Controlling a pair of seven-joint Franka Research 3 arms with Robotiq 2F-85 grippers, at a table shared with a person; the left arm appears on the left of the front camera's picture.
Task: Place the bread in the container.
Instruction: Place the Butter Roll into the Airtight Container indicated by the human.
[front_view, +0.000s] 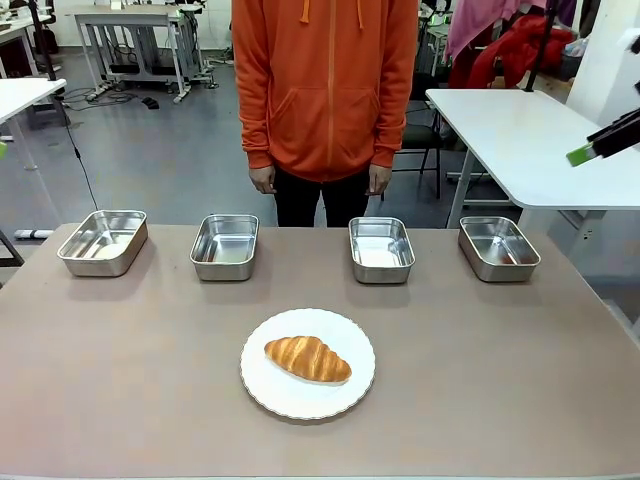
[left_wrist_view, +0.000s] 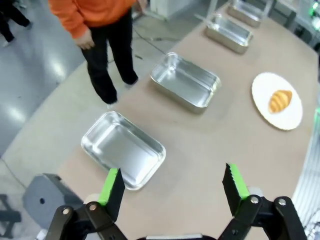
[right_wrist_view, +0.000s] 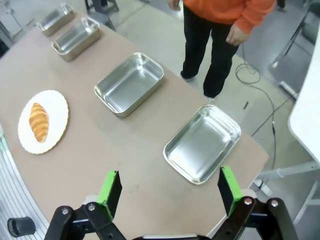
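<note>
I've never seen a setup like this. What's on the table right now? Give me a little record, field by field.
croissant: lying on the plate
plate: white, round, near the middle of the table
trays: four steel ones, empty, in a row on the far side
person: standing behind the table, hands down
left gripper: open, holding nothing, above the table
right gripper: open, holding nothing, above the table

front view's edge cuts off the right end effector (front_view: 584, 154).
</note>
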